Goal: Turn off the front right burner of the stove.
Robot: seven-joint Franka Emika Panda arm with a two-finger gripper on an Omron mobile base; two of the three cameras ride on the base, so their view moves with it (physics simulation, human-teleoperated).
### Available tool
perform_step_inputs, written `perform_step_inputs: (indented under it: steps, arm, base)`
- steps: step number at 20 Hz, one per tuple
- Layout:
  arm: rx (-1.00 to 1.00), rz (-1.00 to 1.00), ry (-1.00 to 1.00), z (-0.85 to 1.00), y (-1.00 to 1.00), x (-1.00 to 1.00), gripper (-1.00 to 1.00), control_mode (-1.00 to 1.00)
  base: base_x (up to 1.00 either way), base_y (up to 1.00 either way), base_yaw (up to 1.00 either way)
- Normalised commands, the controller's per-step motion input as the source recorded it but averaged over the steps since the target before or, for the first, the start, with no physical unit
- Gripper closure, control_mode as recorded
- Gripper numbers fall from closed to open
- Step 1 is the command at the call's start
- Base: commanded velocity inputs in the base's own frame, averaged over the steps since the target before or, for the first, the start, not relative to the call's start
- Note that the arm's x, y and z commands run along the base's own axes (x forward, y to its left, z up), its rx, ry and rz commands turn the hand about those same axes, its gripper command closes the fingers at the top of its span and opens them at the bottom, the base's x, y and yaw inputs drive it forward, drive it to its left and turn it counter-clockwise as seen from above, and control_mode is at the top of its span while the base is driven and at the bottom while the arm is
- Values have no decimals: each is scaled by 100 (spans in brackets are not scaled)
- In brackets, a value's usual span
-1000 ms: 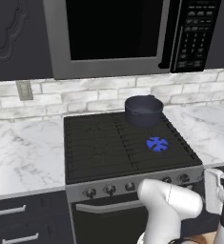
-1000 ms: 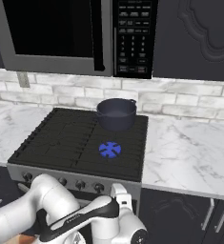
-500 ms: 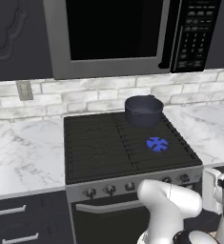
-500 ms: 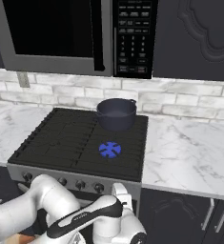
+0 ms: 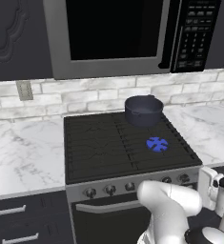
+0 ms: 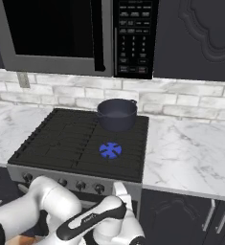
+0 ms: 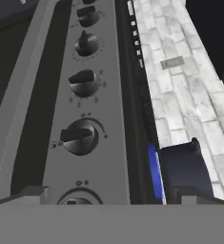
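The front right burner [image 5: 157, 144] is lit, a blue flame ring under the grate bars of the stove [image 5: 108, 147], with the dark pot [image 5: 143, 110] on the burner just behind it. From the hand [image 7: 113, 200] the view runs along the steel knob strip [image 7: 85, 119]: two fingertips [image 7: 32, 193] rise at the bottom edge, set wide apart and holding nothing, one low on the oven-door side and the other out past the cooktop edge. Between them, right at the bottom edge, sits the top of a knob [image 7: 73, 199], and the next knob [image 7: 79, 137] lies a little further ahead with its bar pointer turned sideways; the others recede up the strip. The blue glow [image 7: 153, 171] shows just beside the hand, across the strip's edge, with the pot beyond it. Probably the step is lining up on the right knob. Which of the two nearest governs this burner cannot be told for certain, so the hand should centre squarely over one knob, close the fingers evenly on its ridge, then turn until the flame dies.
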Motion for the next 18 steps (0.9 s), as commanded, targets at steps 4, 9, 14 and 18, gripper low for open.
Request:
perform_step_inputs:
  steps: [4, 9, 14, 18]
  arm:
    - [0, 0, -5, 0, -6, 27, -100, -100]
    - [0, 0, -3, -17, -9, 7, -100, -100]
    - [0, 0, -3, -18, -1, 13, -100, -100]
    - [0, 0, -5, -8, 0, 25, -100, -100]
  base:
    - [0, 0, 0]
    - [0, 0, 0]
    - [0, 0, 0]
    - [0, 0, 0]
